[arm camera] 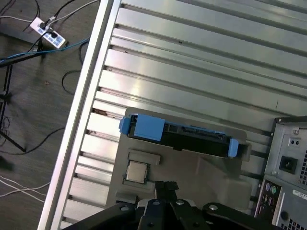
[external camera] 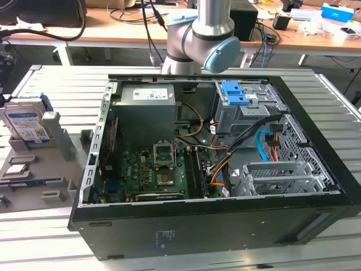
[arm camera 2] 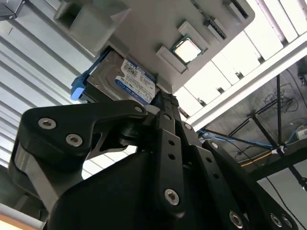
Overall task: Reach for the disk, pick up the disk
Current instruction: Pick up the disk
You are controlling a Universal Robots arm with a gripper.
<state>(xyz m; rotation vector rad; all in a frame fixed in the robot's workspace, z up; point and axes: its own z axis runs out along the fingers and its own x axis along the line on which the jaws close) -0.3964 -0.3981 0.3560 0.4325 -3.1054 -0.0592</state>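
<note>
Disk (arm camera: 182,136), rectangular silver hard drive in bright blue plastic carrier, stands edgewise ahead of my hand (arm camera: 166,186), long axis crosswise; hand pinched closed, empty.

Disk (arm camera 2: 129,81): we record a silver body, a white-and-blue barcode label and a bright blue carrier.
Holder (external camera: 61,144): we record plain grey.
Chip (arm camera 2: 186,49): silver.
Gripper (arm camera 2: 165,99): we note black, with silver screw heads.
Table (arm camera: 216,62): silver, striped by parallel ribs.
Computer case (external camera: 197,226): black.
Motherboard (external camera: 148,169): green.
Latch (external camera: 234,93): blue.
Arm (external camera: 211,28): we note silver, with a pale blue cap.
</note>
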